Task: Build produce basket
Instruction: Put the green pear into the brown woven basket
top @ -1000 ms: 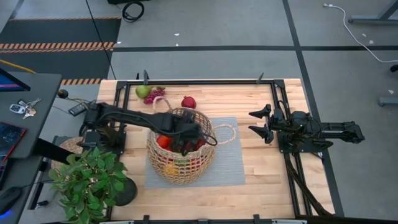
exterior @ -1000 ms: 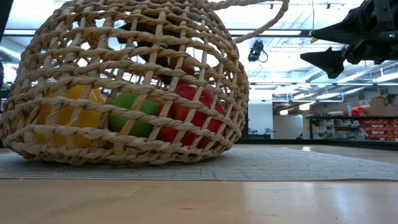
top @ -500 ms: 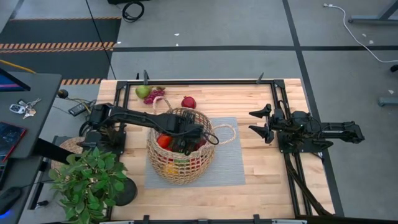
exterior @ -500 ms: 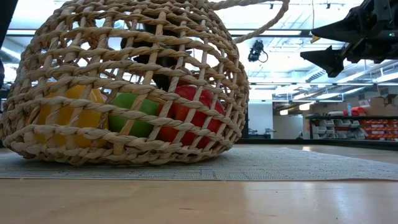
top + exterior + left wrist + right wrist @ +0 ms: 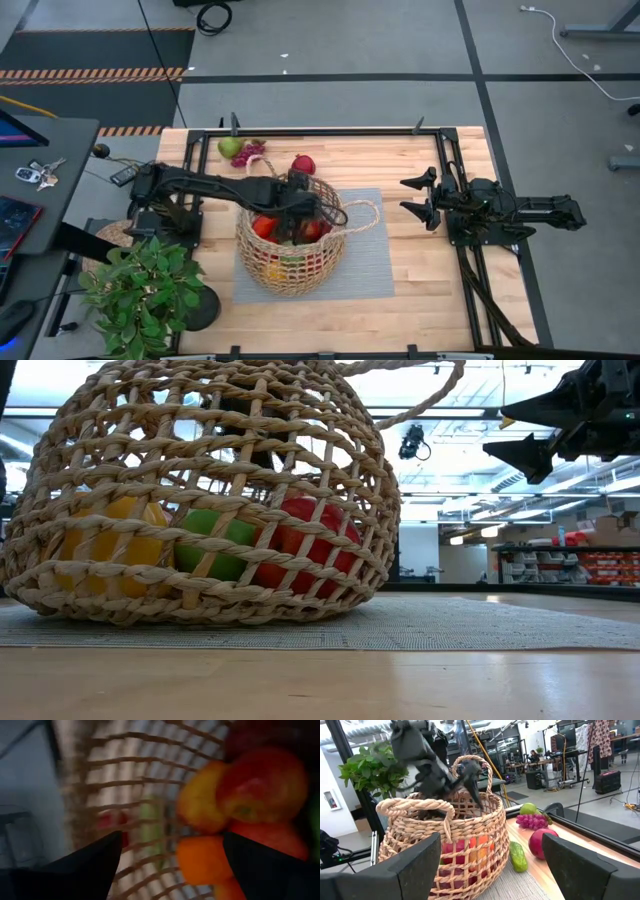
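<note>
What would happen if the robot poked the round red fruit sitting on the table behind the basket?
The red fruit looks round and smooth, so a poke would probably send it rolling across the bare wood. It likely wouldn't squash, since it seems hard and toy-like. It might bump the basket or the grape bunch, which sit close by.

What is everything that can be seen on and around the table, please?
basket: one, tan wicker, on the mat, mid-table
produce in the basket: several, red, yellow, green, orange; exact count hidden
pear: one, green, far left edge of the table
grapes: one bunch, purple, beside the pear
round fruit: one, dark red, just beyond the basket
cucumber: one, green, beside the basket
mat: one, grey, under the basket
potted plant: one, green, near left corner
left gripper: open, inside the basket
right gripper: open, empty, right of the basket
</note>
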